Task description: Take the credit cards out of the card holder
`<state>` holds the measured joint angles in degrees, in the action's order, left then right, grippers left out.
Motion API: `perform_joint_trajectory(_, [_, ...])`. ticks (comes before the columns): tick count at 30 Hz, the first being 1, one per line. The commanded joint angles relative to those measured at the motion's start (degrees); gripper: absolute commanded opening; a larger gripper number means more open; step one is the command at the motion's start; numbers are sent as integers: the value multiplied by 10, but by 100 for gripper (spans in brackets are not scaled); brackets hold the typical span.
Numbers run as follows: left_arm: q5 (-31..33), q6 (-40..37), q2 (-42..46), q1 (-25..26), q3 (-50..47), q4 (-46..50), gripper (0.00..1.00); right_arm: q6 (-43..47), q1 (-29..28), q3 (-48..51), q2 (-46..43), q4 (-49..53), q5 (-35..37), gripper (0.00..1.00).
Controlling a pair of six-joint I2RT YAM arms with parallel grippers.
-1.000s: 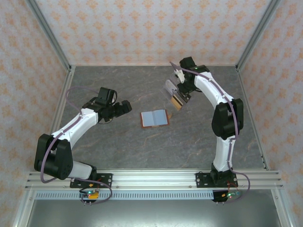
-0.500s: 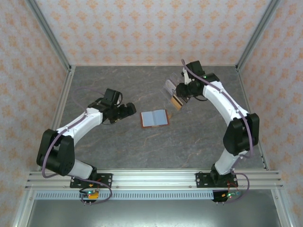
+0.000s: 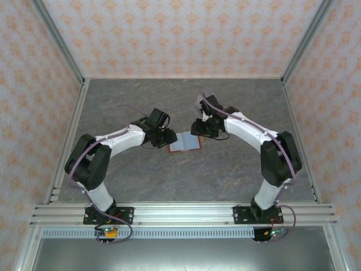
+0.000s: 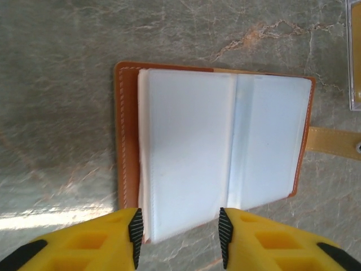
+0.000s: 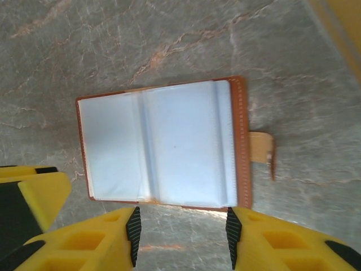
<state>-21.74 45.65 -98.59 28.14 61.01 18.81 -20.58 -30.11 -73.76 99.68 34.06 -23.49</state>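
The card holder (image 3: 185, 141) lies open and flat on the table, with pale blue-white pockets and a brown stitched rim. In the left wrist view the card holder (image 4: 214, 147) has its near corner between the tips of my left gripper (image 4: 179, 234), which is open. My right gripper (image 5: 183, 234) is open too, just short of the card holder's (image 5: 163, 149) long edge, with nothing between its fingers. From above, the left gripper (image 3: 169, 137) and right gripper (image 3: 200, 131) flank the holder. A yellowish credit card (image 4: 354, 56) in a clear sleeve lies just beyond it.
A tan strap (image 5: 262, 149) sticks out from the holder's side. The grey marbled table (image 3: 169, 180) is fenced by metal posts and patterned walls. The two grippers are close together over the holder; the left one's yellow finger (image 5: 34, 197) shows in the right wrist view.
Both arms have swung in to the holder from either side. The right gripper has moved away from the clear sleeve with the yellowish card. The left jaws have narrowed.
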Motion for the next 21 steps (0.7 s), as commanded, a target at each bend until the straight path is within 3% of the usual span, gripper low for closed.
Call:
perform_joint_trajectory(1, [1,18,-21,7,29,-8,37,-27,-9,-5,28,-18,-1,45])
perform_joint_trajectory(7, [9,20,-54,7,44,3,32,-25,-14,-16,66,-11,18,42])
perform_joint_trajectory(15, [42,13,-69,8,49,28,38,-16,-17,-24,97,6,51,42])
perform_joint_trajectory(21, [32,10,-84,7,53,25,38,-14,-17,-25,117,2,38,38])
